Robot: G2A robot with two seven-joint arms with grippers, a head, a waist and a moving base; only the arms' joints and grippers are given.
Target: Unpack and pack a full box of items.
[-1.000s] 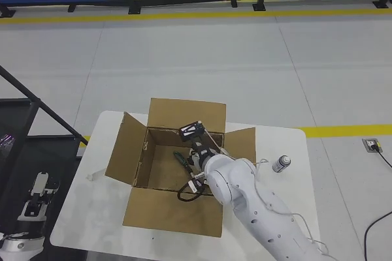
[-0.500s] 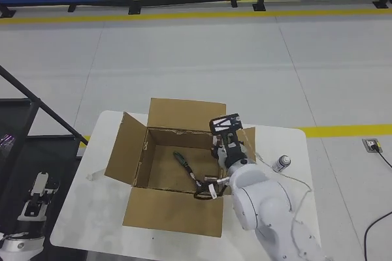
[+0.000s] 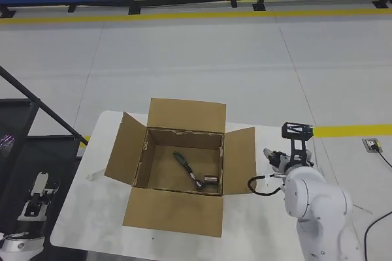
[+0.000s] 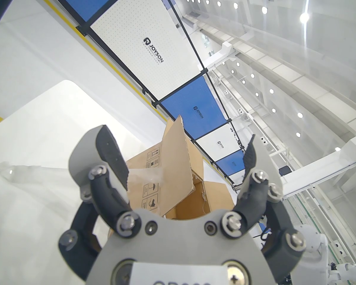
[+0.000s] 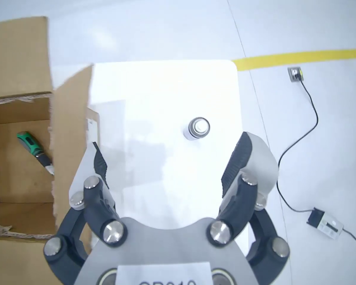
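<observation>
My right gripper hangs over the table at the 3 o'clock side of the box, fingers spread wide and holding nothing. A small can stands upright on the table just past the fingertips, between the box's 3 o'clock flap and the table edge, touching neither. My left gripper is also spread wide and empty, held above the table off to the left and tilted upward. The box sits near the table centre with all four flaps open. On its floor a green-handled ratchet wrench lies with the handle toward 11 o'clock and the tip toward 5 o'clock. A small metal part rests at the 5 o'clock corner, just beside the tip. On the floor beyond the table, a cable runs from a socket.
</observation>
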